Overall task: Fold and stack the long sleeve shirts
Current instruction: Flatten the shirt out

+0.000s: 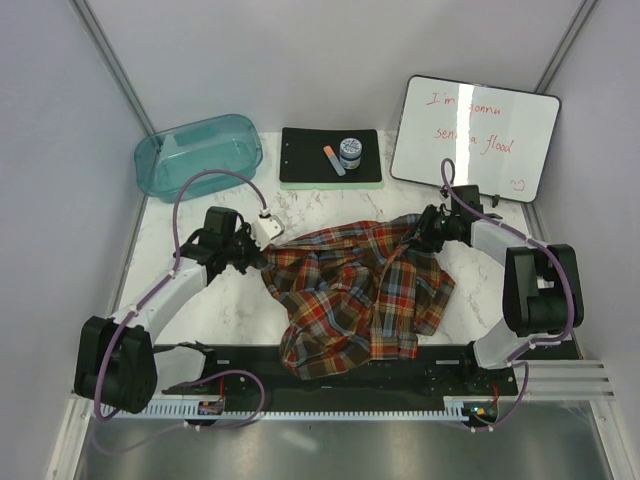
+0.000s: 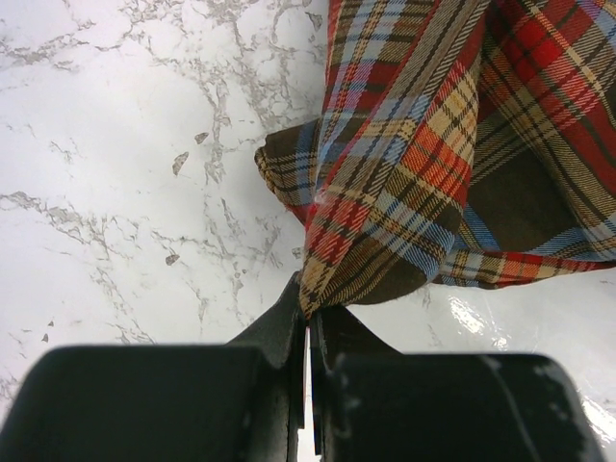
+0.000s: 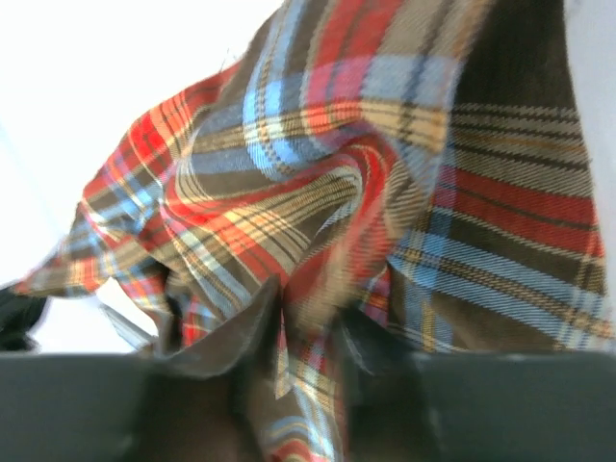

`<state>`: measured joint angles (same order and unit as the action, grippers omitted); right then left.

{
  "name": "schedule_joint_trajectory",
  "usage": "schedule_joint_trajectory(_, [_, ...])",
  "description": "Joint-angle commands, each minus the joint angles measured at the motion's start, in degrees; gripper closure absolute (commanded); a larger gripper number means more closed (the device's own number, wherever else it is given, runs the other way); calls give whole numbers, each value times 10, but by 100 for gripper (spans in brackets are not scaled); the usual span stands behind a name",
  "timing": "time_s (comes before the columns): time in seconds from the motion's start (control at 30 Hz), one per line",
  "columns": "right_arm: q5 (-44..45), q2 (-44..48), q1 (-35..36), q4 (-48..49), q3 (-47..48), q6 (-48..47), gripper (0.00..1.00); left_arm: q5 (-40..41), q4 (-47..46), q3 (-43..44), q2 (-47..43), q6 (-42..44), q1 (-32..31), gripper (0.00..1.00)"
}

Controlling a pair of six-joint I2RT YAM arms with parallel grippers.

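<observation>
Plaid shirt [image 1: 350,295] bunched mid-bench [image 1: 225,315], near hem over the front rail [image 1: 440,375], left hand [image 1: 250,255] clenched on its left edge, right hand [image 1: 418,235] grasping its far-right fold, teal tub [image 1: 215,165] back-left, jar [image 1: 350,152] and marker [image 1: 334,160] on black pad [image 1: 305,150] behind

The flannel shirt [image 1: 350,295] is checked in red, orange, brown and blue-grey plaid (thin cream lines are seen up close). The counter [image 1: 330,205] is patterned as white marble with grey veins. The tub [image 1: 200,152] is tinted translucent teal. Red writing is carried by the whiteboard [image 1: 475,135]. The left claw [image 2: 310,332] and right claw [image 3: 308,322] are finished black.
</observation>
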<state>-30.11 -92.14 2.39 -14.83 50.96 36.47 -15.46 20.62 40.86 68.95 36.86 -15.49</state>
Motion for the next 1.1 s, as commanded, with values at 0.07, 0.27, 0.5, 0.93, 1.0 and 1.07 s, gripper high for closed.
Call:
schedule_joint_trajectory(0.07, [-38, 5, -9, -8, 61, -57, 100, 12, -25, 14, 0, -39, 11, 98])
schedule_joint_trajectory(0.27, [-134, 99, -84, -18, 106, -119, 100, 5, 2, 118, 28, -55, 57, 98])
schedule_joint_trajectory(0.5, [-190, 172, -141, -18, 195, -159, 100, -3, 52, 266, 62, -13, 62, 97])
schedule_joint_trajectory(0.93, [-206, 205, -151, -14, 153, -180, 100, -19, 126, 200, 86, 107, 62, 94])
schedule_joint_trajectory(1.0, [-210, 202, -150, -4, 132, -171, 100, -27, 124, 194, 101, 102, 62, 94])
schedule_joint_trajectory(1.07, [-210, 195, -147, 4, 110, -171, 100, -41, 116, 192, 108, 91, 62, 93])
